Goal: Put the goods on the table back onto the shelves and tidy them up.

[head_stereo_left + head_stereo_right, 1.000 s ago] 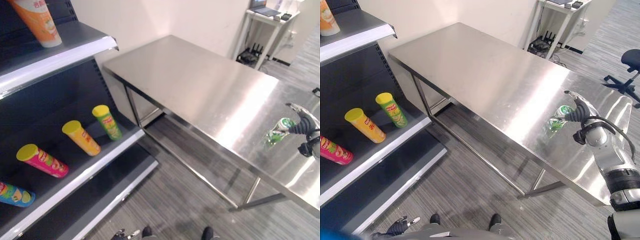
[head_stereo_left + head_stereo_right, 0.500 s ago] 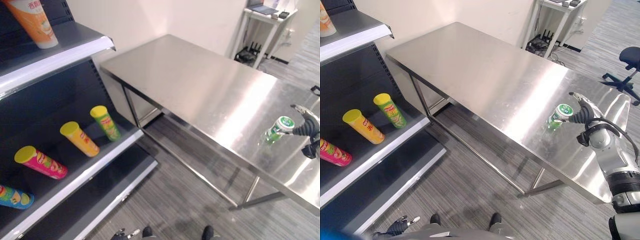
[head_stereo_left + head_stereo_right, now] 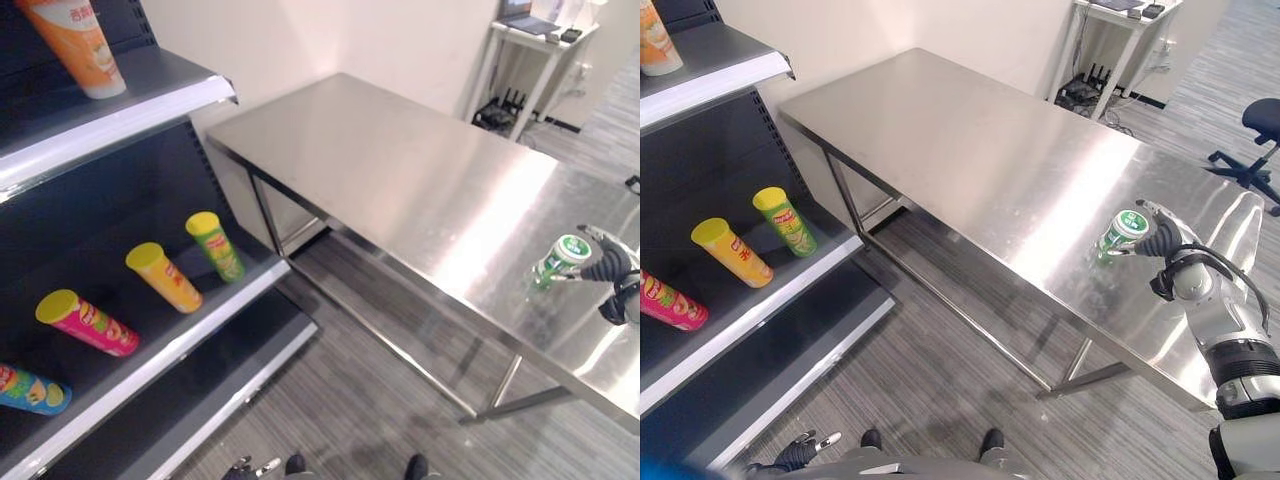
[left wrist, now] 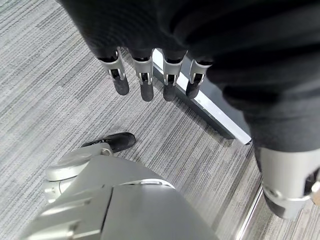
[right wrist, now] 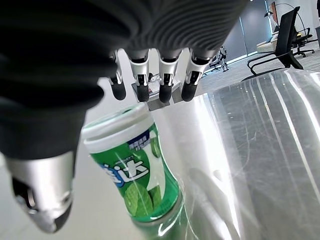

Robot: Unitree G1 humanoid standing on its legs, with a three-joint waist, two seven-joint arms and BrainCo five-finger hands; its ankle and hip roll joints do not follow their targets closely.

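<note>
Right hand (image 3: 1162, 240) at green bottle (image 3: 1117, 234), fingers and thumb spread to either side, relaxed, no firm grip seen. Bottle upright on steel table (image 3: 970, 150), near front edge. Left hand (image 4: 150, 75) hangs low over carpet, fingers straight. Shelves (image 3: 150, 330) well apart at left: yellow can (image 3: 163, 276), green can (image 3: 215, 244), pink can (image 3: 86, 321) standing there.

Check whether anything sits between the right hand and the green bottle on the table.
Nothing visible does. The right hand is right beside the green bottle, which stands upright on the steel table; in the right wrist view the fingers hang straight, just over its cap.
</note>
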